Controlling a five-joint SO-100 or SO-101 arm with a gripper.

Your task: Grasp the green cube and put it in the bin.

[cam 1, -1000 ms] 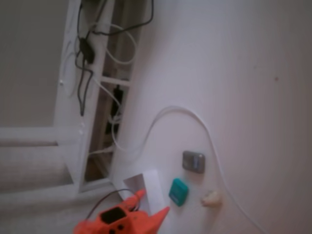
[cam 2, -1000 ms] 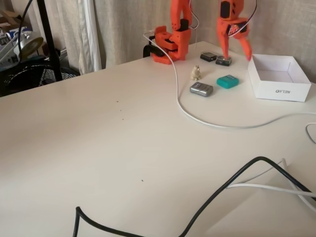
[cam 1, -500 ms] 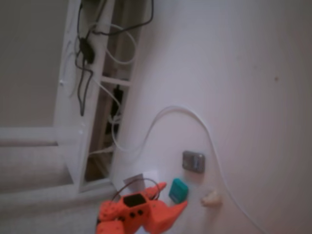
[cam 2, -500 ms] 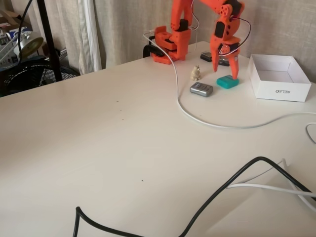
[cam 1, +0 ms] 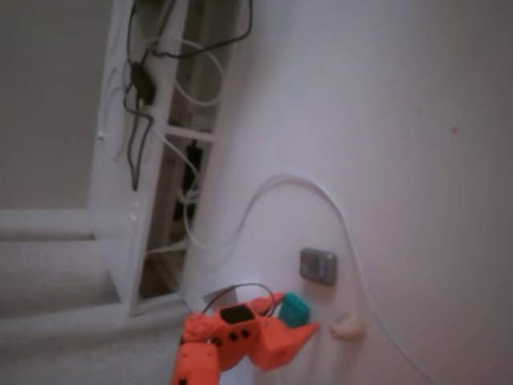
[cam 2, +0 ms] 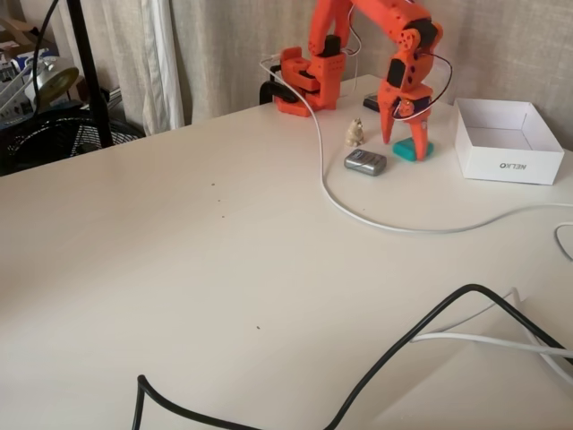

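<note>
The green cube [cam 2: 405,153] lies on the white table between the grey square and the bin [cam 2: 508,167], a white open box to its right. My orange gripper [cam 2: 405,139] stands open and low over the cube, one finger on each side, with the right finger hiding part of it. From above in the other fixed view, the green cube [cam 1: 295,305] shows between the two tips of the gripper [cam 1: 298,313]. There the arm covers most of the bin.
A grey metallic square [cam 2: 365,161] and a small beige lump [cam 2: 355,132] sit just left of the cube. A white cable [cam 2: 376,221] curves across the table from the arm's base [cam 2: 309,76]. A black cable [cam 2: 394,349] lies near the front.
The gripper has swung away from the bin's side and come down over the green cube, its open fingers now straddling it. The cube and the other things have not moved.
</note>
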